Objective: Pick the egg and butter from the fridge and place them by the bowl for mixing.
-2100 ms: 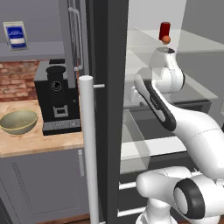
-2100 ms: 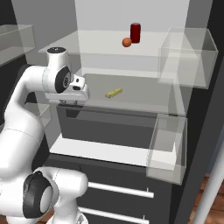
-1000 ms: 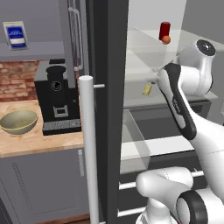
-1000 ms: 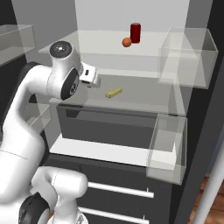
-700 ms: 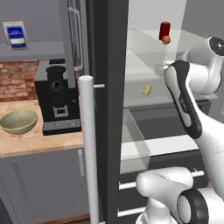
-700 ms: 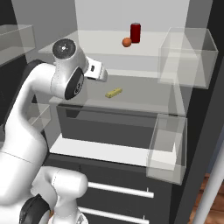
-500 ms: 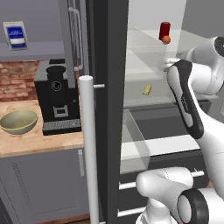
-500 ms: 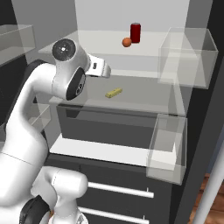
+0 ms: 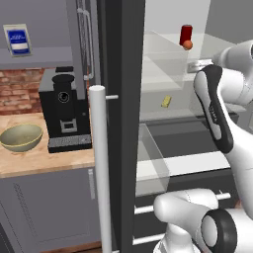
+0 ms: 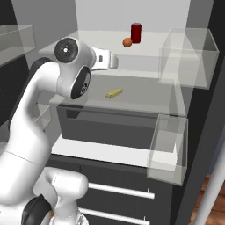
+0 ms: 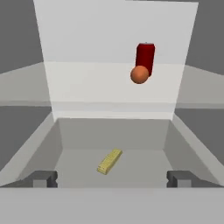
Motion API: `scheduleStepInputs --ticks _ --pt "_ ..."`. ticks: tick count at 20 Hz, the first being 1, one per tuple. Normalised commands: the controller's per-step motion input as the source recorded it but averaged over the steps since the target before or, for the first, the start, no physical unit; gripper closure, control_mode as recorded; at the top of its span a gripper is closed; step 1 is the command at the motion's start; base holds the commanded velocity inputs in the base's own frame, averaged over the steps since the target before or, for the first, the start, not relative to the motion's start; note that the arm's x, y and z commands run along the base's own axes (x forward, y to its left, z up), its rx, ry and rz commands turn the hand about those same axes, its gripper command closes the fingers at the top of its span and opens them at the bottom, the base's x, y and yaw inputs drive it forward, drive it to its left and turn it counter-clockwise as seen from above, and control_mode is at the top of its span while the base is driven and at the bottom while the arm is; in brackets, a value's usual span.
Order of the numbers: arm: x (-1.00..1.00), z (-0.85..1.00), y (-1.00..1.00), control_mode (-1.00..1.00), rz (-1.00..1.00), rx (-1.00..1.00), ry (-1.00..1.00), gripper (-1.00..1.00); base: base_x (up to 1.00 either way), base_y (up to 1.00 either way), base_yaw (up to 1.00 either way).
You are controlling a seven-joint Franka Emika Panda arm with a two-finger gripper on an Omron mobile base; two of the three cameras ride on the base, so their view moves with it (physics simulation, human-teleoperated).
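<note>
Hand (image 11: 112, 178) is sitting at the mouth of the open fridge (image 9: 121, 74), fingers spread wide apart and gripping nothing; in the hand view I am seeing both dark tips (image 11: 43, 178) low at either side with bare shelf between them.

Just ahead and below, the butter (image 11: 109, 161) is lying flat on the middle glass shelf (image 10: 145, 99), angled diagonally, not touched by the hand. From the right base view it is resting near the centre-left of that shelf.

Farther in and one shelf up, the egg (image 11: 139, 74) is sitting just in front of a red can (image 11: 145, 57), touching it or nearly so; I cannot tell which.

Off to the side, outside the fridge, the bowl (image 9: 21, 137) is waiting on the wooden counter (image 9: 44, 160) beside a black coffee machine (image 9: 64, 116), with nothing yet laid next to it.

Progress, as I am judging it: door open, arm reaching in, neither item picked. Both pickups and both placements by the bowl are remaining. I am reading this as the approach to the first grasp; the hand is still above the butter's shelf.
</note>
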Motion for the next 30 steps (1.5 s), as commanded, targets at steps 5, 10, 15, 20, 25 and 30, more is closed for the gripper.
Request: scheduleStepInputs --ticks 5,10,15,20,25,30 --pt "0.11 0.48 -0.22 -1.0 -0.06 -0.01 0.13 -1.0 0.0 0.0 0.0" --pt "0.21 0.35 -0.24 -1.0 0.0 0.0 0.04 -1.0 0.0 0.0 0.0" --pt "0.39 0.01 -0.1 -1.0 0.0 0.0 -0.08 -1.0 0.0 0.0 0.0" --pt "0.6 0.0 -0.02 -1.0 0.0 0.0 -0.01 -1.0 0.0 0.0 0.0" --pt "0.6 0.0 -0.04 -1.0 0.0 0.0 0.0 -1.0 0.0 0.0 0.0" --pt "0.51 -0.03 -0.17 -1.0 0.0 0.0 0.02 -1.0 0.0 0.0 0.0"
